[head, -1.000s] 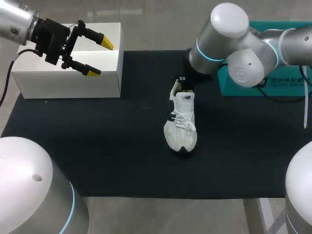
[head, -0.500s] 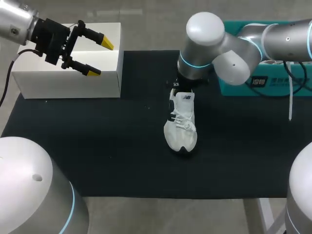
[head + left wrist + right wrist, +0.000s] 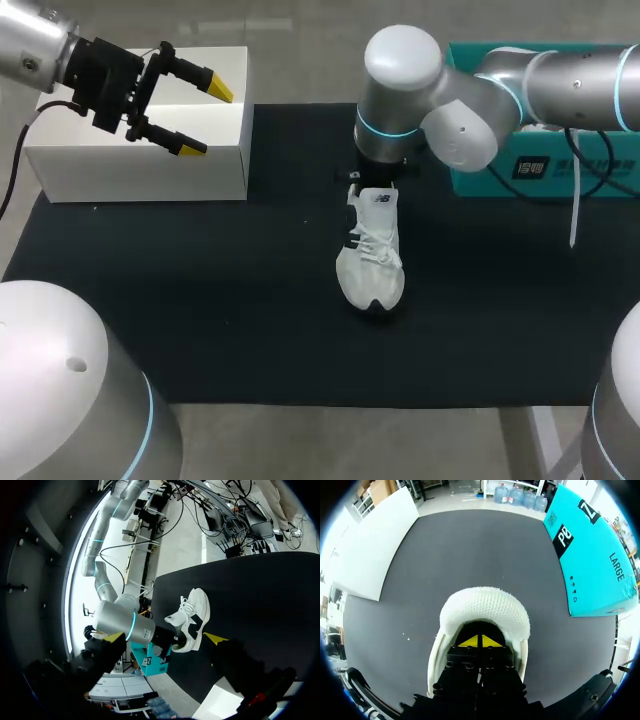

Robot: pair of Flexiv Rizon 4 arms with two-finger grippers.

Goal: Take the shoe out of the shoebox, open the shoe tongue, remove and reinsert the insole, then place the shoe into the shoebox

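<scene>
A white sneaker [image 3: 372,262] lies on the black mat, toe toward the front edge, heel toward the back. My right arm comes in over its heel end; the right gripper [image 3: 372,184] is mostly hidden under the wrist there. In the right wrist view the right gripper [image 3: 480,641] is shut, its yellow tips pressed together inside the sneaker's [image 3: 485,605] opening, just behind the white padded rim. The white shoebox [image 3: 140,170] stands at the back left. My left gripper [image 3: 205,118] hangs open above it, holding nothing. The left wrist view shows the sneaker [image 3: 192,620] far ahead of the open left gripper [image 3: 165,639].
A teal box [image 3: 540,165] stands at the back right, beside the right arm, with a cable hanging near it. The black mat [image 3: 200,300] covers the table's middle. In the right wrist view the teal box [image 3: 592,555] and the white shoebox [image 3: 375,545] flank the sneaker.
My right arm has swung leftward and settled over the sneaker's heel. The sneaker has barely shifted. The left arm has not moved.
</scene>
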